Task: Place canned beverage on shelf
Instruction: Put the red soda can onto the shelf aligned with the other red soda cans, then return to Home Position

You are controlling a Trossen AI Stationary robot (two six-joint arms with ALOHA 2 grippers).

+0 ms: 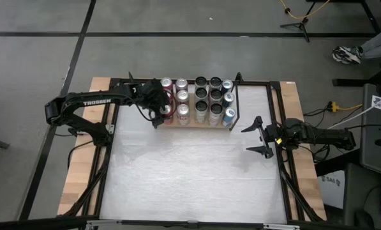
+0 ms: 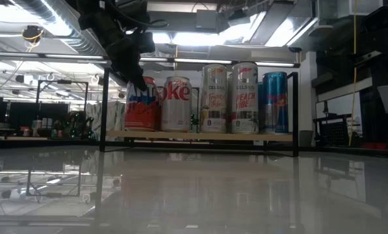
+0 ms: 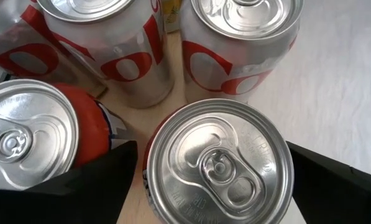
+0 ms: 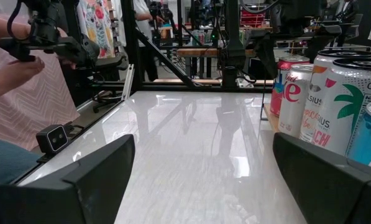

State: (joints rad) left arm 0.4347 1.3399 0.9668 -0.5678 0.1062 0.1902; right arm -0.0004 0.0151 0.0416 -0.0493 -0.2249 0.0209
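From above, we see the small light-wood shelf with thin black rod uprights (image 1: 196, 124) at the far middle of the white bench (image 1: 190, 179), filled with rows of upright cans. The left hand (image 1: 159, 110) sits at the shelf's left end, over a red-and-silver cola can (image 1: 166, 110) in the leftmost column. The right hand (image 1: 259, 137) waits off to the shelf's right near the bench edge, fingers spread and holding nothing.

At bench level, the left hand (image 2: 136, 73) hangs down just above and in front of the red-and-silver cola can (image 2: 142, 107), which stands on the shelf board (image 2: 200, 136).

Through the left wrist camera, the silver can top (image 3: 217, 163) lies between two spread dark fingers (image 3: 89, 183); we cannot tell whether they touch it.

The right wrist camera shows its spread fingers (image 4: 98, 165) above bare bench, with a person's hand (image 4: 8, 74) beyond.
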